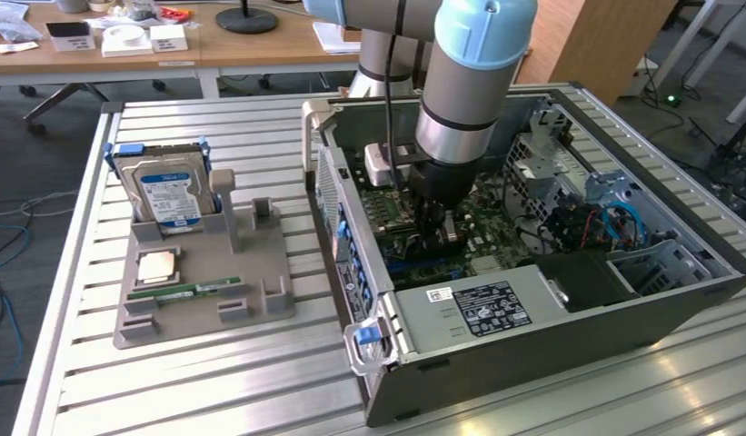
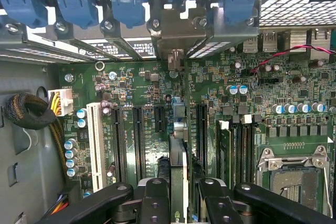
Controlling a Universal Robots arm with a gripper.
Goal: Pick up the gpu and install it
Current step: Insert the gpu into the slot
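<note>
**GPU card held edge-on over motherboard slots — installation in progress**

Gripper (image 2: 178, 192): lowered inside the open computer case (image 1: 663, 313), fingers (image 2: 155, 200) narrowed on the gpu (image 2: 178, 161), which stands on edge between them. Bracket end of the card points toward the rear slot openings beneath the blue retention clips (image 2: 126, 1).

Motherboard (image 2: 294, 87): black expansion slots (image 2: 139, 140) run either side of the card; the empty CPU socket (image 2: 294, 179) lies nearby.

Parts holder (image 1: 203, 282), outside the case on the slatted table (image 1: 166, 391): hard drive (image 1: 166, 195) upright, RAM stick (image 1: 184, 291) and CPU (image 1: 154, 265) lying flat.

Progress: pick-up appears done. Whether the card edge has entered a slot cannot be told; the grip is not released.
</note>
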